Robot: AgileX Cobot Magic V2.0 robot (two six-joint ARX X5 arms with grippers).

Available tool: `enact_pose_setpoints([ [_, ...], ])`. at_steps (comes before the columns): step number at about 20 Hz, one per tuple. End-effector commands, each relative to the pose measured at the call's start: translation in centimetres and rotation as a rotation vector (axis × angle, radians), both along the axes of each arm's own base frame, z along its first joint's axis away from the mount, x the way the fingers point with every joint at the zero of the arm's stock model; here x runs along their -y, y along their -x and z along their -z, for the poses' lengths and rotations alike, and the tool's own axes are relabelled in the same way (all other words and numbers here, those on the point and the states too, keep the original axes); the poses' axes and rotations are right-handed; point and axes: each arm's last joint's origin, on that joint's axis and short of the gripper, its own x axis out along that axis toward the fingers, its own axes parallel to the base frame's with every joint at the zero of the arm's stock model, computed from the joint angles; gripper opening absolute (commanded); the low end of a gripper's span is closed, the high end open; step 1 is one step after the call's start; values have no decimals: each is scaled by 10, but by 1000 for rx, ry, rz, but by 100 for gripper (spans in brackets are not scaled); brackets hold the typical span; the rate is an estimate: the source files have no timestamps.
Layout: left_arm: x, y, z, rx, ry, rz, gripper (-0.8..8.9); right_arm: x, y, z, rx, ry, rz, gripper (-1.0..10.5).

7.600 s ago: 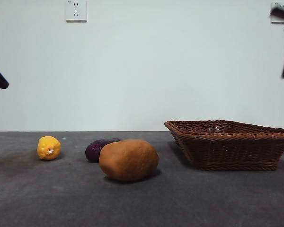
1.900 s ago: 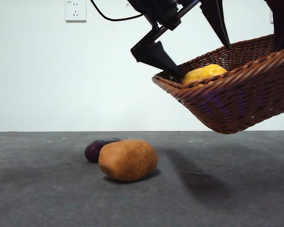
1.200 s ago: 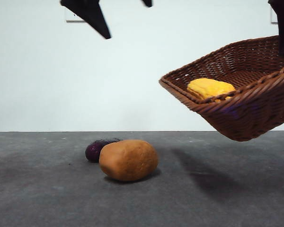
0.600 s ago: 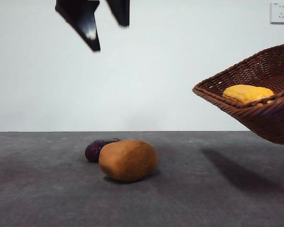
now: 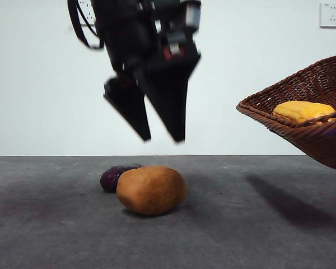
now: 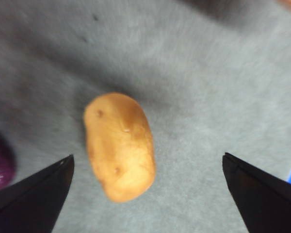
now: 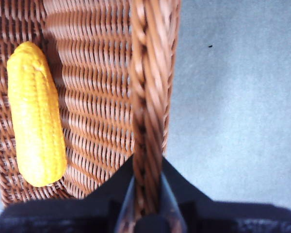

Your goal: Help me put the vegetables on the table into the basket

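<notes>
Above potato (image 5: 152, 189): L gripper (image 5: 163, 138) jaws wide apart. R gripper (image 7: 146, 187) clamps lifted basket (image 5: 319, 147) rim, corn (image 7: 36, 114) inside.

Above the potato (image 5: 152, 189), the left tool (image 5: 159, 137) hangs with its jaws spread wide, open air between their tips and the potato's top. In the left wrist view the potato (image 6: 120, 145) lies between the two jaws with bare bench (image 6: 194, 126) on both of its long sides. The purple eggplant (image 5: 115, 177) sits just behind the potato on one side, crowding that flank; its edge (image 6: 0, 162) shows beside one jaw. To the potato's other side the bench (image 5: 241, 224) lies open beneath the wicker basket (image 5: 319, 143), held tilted off the surface by the right tool (image 7: 146, 206), which is clamped on its braided rim.
</notes>
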Motion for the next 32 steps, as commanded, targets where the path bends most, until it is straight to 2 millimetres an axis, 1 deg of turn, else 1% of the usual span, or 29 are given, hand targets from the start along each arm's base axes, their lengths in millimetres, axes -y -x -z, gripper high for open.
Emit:
enact_pose_setpoints([
  [1,3,-9,23,-44,-45,4,670,0,1,0,-4,-9,-9,-12],
  [3,5,-15,35,-54,-55,-3,670,0,1,0,-6,-9,-9,-12],
  [6,4,-22,46,-69,-67,-20,669,0,2,0,-9,-15,-11,-12],
  [8,1,-25,53,-93,-88,-30,659,0,1,0,-8,-19,-12,-12],
  [10,-2,-28,54,-102,-93,-50,646,0,1,0,-8,-19,-12,-12],
  [11,-3,-27,54,-108,-96,-52,539,0,1,0,-8,-19,-12,-12],
  [13,-8,-29,54,-126,-113,-60,232,0,1,0,-8,-19,-13,-12],
  [14,-9,-29,55,-128,-115,-62,128,0,1,0,-8,-19,-13,-12],
  [15,-9,-30,55,-125,-112,-64,80,0,1,0,-8,-19,-13,-12],
  [16,-9,-31,54,-124,-109,-68,53,0,1,0,-8,-19,-13,-12],
  [20,-14,-29,48,-201,-81,-106,52,0,1,0,-6,-19,-14,-12],
  [22,-16,-25,37,-230,-30,-110,52,0,1,0,-4,-19,-14,-12],
  [24,-18,-18,16,-239,59,-131,52,-1,1,0,-3,-19,-14,-12],
  [26,-22,-10,-10,-257,196,-159,53,-1,1,0,-3,-20,-12,-12],
  [29,-28,6,-56,-274,447,-178,53,-1,1,0,-8,-27,11,-12],
  [32,-24,27,-95,-180,628,-135,53,-2,1,0,-9,-52,12,-12],
])
